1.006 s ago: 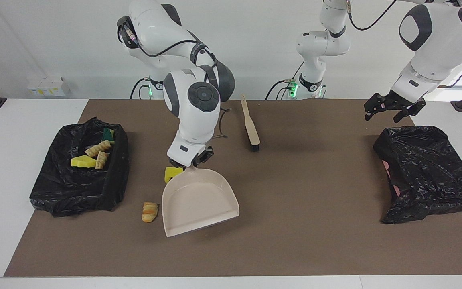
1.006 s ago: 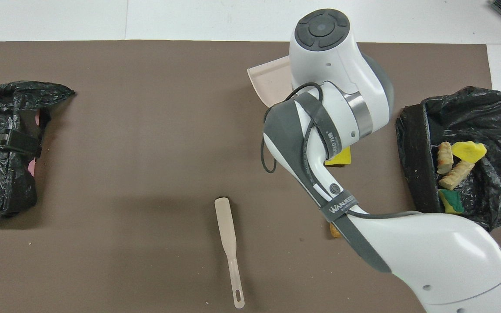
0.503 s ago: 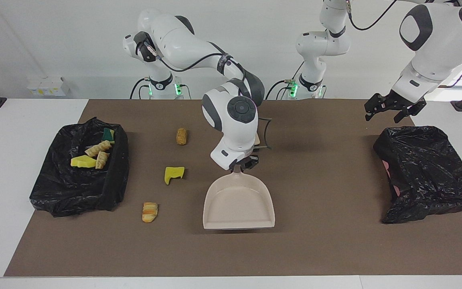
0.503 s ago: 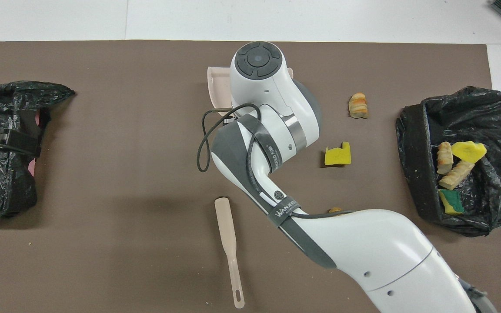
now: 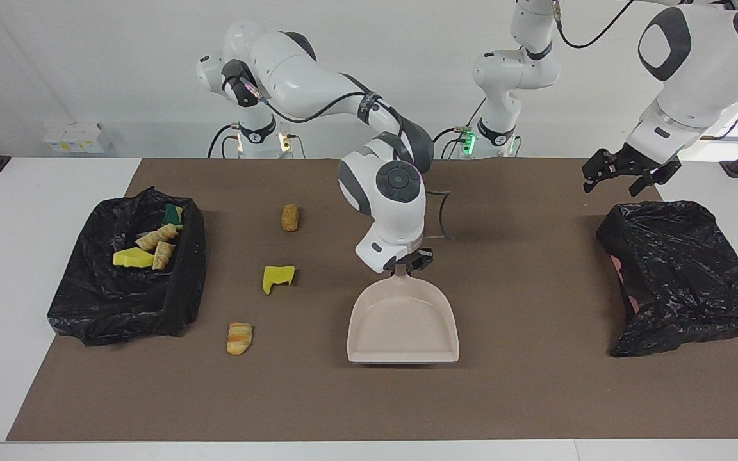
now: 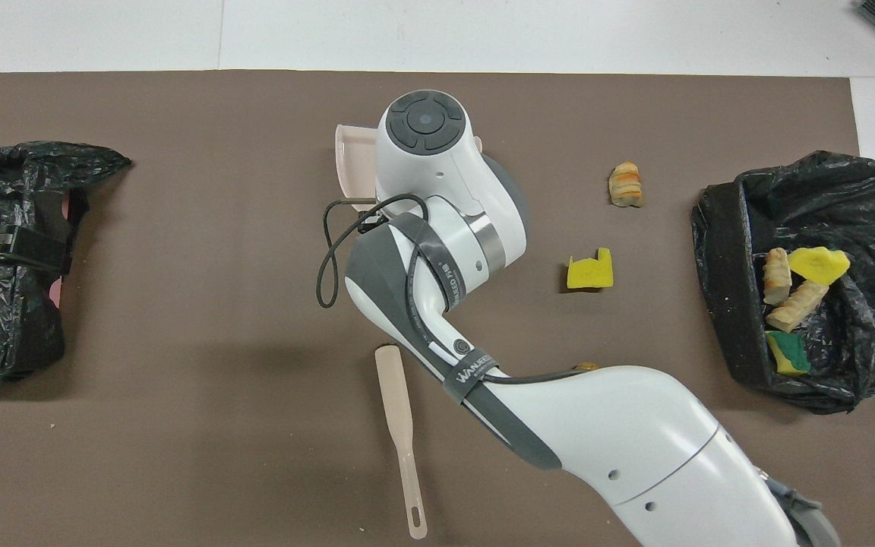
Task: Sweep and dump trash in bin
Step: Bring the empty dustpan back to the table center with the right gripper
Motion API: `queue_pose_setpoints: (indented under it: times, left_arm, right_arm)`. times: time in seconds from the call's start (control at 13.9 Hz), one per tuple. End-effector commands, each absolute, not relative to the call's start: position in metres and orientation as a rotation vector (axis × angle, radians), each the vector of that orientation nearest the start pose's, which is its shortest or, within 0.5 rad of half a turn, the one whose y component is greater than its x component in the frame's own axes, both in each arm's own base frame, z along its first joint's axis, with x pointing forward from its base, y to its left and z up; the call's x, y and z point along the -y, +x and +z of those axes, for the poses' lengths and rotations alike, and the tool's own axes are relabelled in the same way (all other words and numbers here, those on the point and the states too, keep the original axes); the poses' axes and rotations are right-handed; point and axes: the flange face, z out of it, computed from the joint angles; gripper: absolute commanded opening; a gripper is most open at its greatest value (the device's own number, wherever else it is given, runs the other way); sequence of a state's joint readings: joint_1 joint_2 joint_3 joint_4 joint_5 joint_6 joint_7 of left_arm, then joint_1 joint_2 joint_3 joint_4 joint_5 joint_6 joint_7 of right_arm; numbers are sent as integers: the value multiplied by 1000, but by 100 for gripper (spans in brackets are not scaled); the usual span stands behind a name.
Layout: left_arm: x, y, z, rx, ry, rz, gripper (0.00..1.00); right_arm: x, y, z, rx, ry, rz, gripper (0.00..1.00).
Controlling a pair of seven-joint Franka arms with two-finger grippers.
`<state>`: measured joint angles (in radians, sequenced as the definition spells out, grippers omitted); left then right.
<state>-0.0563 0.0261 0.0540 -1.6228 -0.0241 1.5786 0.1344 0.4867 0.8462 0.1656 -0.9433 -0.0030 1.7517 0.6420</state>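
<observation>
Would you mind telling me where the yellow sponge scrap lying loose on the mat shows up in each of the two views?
Facing view: the yellow sponge scrap lies in the left half of the picture, about mid-height, between the trash-filled bin and the dustpan.
Overhead view: the same scrap lies in the right half, about mid-height.
Shared landmark: the trash-filled bin, at the right arm's end of the table, beside the scrap in both views.

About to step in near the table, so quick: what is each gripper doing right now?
Left gripper: open, empty, over the table beside a black bin bag.
Right gripper: shut on the dustpan handle.
</observation>
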Motion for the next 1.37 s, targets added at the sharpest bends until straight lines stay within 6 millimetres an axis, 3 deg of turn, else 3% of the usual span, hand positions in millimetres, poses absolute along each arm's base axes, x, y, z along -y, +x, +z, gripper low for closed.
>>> queue_pose_setpoints:
  times: [0.0,0.57,0.72,0.86,1.15,1.29]
  left_arm:
    - [0,555,589,-207,-3153,81,100]
    - [0,555,589,-207,-3153,81,100]
    - [0,555,589,-207,-3153,81,100]
    - [0,555,589,-207,-3153,81,100]
    - [0,555,589,-207,-3153,81,100]
    - [0,555,589,-207,-3153,81,100]
  right_arm:
    - [-437,642,355,-104,-3026,155,0]
    - [-449,633,351,-50,-3021,163,0]
    - [-447,633,350,0,-3039,150,9]
    - [-442,637,349,1,-3051,133,44]
    - [-439,639,360,8,-3078,69,55]
    - [-429,645,379,0,-3073,27,73]
